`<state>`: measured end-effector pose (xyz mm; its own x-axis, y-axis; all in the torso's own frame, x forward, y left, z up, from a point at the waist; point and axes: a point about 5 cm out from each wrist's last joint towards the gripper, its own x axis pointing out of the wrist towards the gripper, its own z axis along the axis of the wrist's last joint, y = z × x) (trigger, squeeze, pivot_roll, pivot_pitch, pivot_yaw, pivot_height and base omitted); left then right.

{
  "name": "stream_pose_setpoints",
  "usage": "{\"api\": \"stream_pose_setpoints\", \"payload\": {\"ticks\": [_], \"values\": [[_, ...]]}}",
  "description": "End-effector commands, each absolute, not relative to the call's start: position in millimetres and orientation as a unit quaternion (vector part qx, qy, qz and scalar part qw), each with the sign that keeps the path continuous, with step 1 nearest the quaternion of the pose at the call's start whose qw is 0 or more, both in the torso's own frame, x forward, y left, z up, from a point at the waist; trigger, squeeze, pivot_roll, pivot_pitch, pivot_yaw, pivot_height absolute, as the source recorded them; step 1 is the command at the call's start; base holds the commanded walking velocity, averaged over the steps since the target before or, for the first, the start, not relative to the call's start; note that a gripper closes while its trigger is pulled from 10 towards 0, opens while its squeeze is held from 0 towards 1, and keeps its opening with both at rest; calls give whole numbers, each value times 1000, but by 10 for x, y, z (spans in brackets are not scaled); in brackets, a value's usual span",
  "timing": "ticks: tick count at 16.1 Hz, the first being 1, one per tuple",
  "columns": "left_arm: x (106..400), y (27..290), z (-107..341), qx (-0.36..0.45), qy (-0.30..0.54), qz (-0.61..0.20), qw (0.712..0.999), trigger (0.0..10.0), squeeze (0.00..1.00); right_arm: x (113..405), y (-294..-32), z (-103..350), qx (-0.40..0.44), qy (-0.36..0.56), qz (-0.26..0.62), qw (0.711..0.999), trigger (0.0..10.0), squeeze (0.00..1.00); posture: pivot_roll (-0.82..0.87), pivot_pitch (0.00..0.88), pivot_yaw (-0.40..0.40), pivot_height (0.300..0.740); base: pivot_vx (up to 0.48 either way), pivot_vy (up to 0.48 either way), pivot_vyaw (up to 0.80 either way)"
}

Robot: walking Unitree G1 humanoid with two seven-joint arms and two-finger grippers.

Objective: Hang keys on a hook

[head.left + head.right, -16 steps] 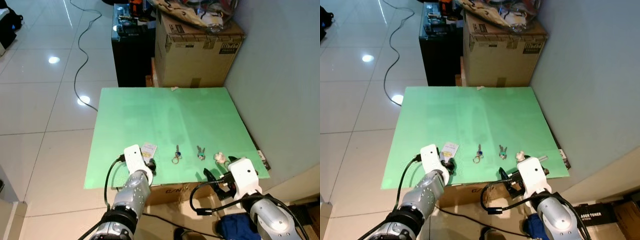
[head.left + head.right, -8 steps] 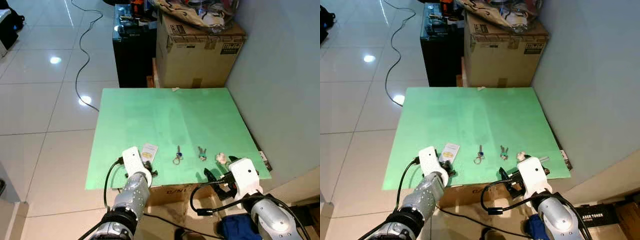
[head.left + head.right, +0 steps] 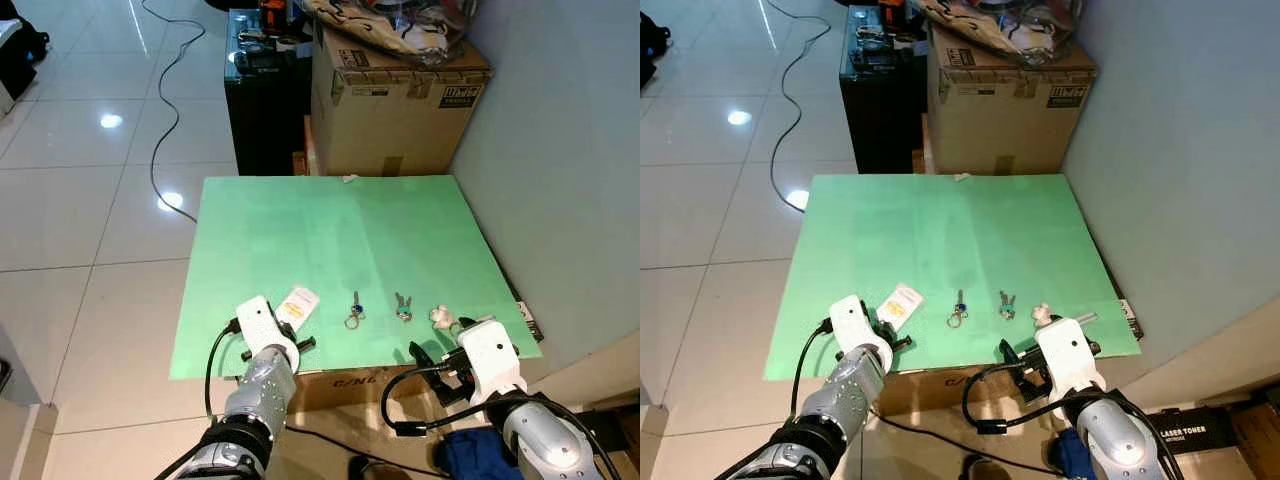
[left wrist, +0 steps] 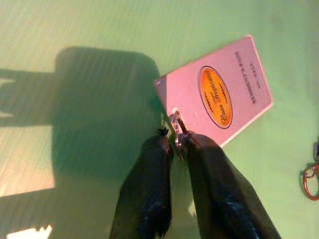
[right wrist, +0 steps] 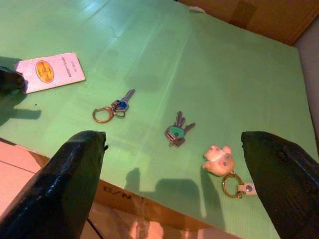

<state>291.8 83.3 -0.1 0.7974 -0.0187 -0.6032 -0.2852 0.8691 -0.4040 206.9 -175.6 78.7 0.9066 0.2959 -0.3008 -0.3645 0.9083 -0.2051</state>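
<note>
Between left hand (image 4: 175, 144) fingertips, tag's ring (image 4: 175, 123).

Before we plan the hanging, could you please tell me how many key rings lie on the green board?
3, in a row near the front edge: the blue key, the green keys in the middle, and the pig charm nearest the right arm. The tagged card beside them is counted apart.

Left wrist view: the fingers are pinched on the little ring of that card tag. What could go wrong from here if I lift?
The left gripper holds only the thin ring at the corner of the card tag, by the fingertips, so it may slip out or swing when lifted. The tag also lies near the green board's front edge, so a drop could send it off the board.
</note>
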Motion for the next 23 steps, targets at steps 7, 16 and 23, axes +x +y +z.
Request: {"api": "stream_pose_setpoints", "payload": {"ticks": [7, 16, 23], "values": [[3151, 749, 516, -216, 184, -35, 958, 0, 0, 2380, -1640, 874, -123, 87, 164, 975, 10000, 0, -281, 90, -12, 740, 0, 0, 0], [3149, 1392, 1292, -23, -29, -157, 987, 0, 0, 2720, -1570, 919, -110, 40, 133, 984, 10000, 0, -206, 0, 46, 740, 0, 0, 0], [2983, 1612, 1439, 482, -67, -325, 811, 0, 0, 2885, -1534, 940, -99, 17, 121, 987, 10000, 0, -165, 0, 54, 740, 0, 0, 0]]}}
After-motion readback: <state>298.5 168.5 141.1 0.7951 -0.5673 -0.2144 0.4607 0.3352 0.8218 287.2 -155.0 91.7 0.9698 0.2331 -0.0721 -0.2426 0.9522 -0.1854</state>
